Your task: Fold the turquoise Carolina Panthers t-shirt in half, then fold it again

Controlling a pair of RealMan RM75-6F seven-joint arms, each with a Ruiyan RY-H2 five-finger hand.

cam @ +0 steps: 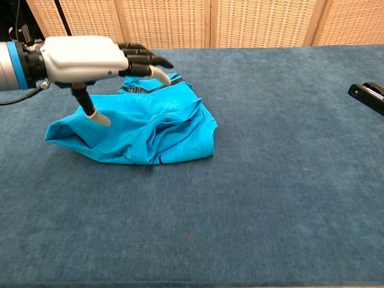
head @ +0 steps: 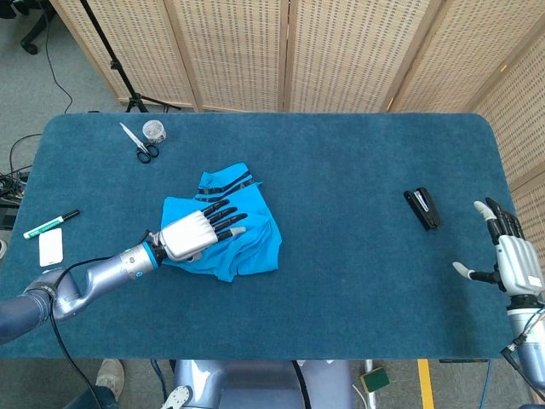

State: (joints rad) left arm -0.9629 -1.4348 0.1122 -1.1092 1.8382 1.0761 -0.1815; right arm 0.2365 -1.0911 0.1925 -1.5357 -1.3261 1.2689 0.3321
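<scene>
The turquoise t-shirt (head: pixel 243 230) lies bunched on the left half of the blue table (head: pixel 341 281) — the left hand (head: pixel 194 233) hovers over it, fingers spread, holding nothing. The right hand (head: pixel 511 256) sits at the table's right edge, fingers apart and empty, near a black stapler (head: pixel 421 208)

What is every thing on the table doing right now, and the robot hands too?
t-shirt: bunched in a loose, uneven fold, flat on the table.
left hand: open, fingers spread above the shirt.
right hand: open, at the table's edge.
scissors: closed, lying flat.
stapler: closed.
marker: capped.
</scene>
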